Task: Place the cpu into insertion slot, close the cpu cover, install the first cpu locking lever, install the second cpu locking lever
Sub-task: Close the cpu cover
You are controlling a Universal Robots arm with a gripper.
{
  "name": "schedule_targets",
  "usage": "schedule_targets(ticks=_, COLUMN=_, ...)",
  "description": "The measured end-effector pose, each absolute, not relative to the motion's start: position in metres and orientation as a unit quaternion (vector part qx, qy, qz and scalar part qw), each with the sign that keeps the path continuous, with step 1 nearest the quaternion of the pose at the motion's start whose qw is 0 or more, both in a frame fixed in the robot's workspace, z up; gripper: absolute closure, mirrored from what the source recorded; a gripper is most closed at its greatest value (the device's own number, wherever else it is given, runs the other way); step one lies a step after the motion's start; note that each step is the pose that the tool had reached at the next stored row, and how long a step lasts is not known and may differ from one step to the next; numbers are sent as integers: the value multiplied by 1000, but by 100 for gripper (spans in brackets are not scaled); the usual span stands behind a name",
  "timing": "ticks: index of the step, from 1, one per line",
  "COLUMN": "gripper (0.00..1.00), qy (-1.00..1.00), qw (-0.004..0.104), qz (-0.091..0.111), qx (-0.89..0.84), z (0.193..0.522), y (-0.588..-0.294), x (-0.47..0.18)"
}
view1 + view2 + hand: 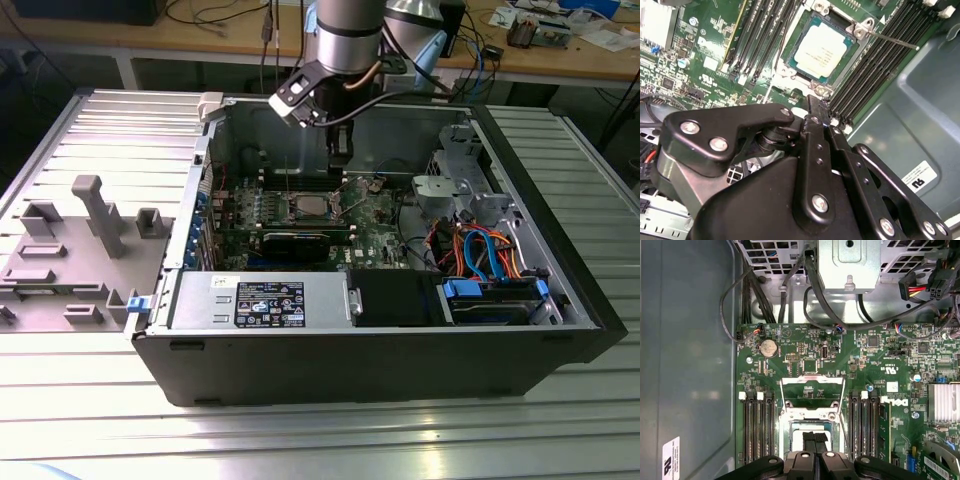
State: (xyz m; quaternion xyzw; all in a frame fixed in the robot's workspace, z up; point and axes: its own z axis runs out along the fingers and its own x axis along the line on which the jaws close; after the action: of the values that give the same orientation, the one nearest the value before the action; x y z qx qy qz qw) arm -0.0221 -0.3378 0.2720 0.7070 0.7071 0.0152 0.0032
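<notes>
cpu [822, 49]: lies flat in the insertion slot [786, 66], silver top up
cpu cover [812, 379]: stands open beside the slot; not closed
locking lever [890, 39]: thin rod free beside the slot; unlatched, I judge
gripper [815, 440]: fingers together, holding nothing; just above the cpu
progress: placing looks done; cover and both levers left

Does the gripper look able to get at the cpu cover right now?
Probably yes: the cpu cover is flipped open beside the cpu, nothing over it, and the gripper hangs just above the cpu.
</notes>
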Motion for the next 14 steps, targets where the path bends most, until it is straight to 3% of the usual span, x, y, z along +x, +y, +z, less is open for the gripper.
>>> schedule_targets(ticks=11, gripper=89, qy=707, qw=2, qz=14, qx=707, z=271, y=-338, x=-21)
schedule_targets(ticks=14, gripper=89, qy=707, qw=-3, qz=9, qx=707, z=271, y=-338, x=-19)
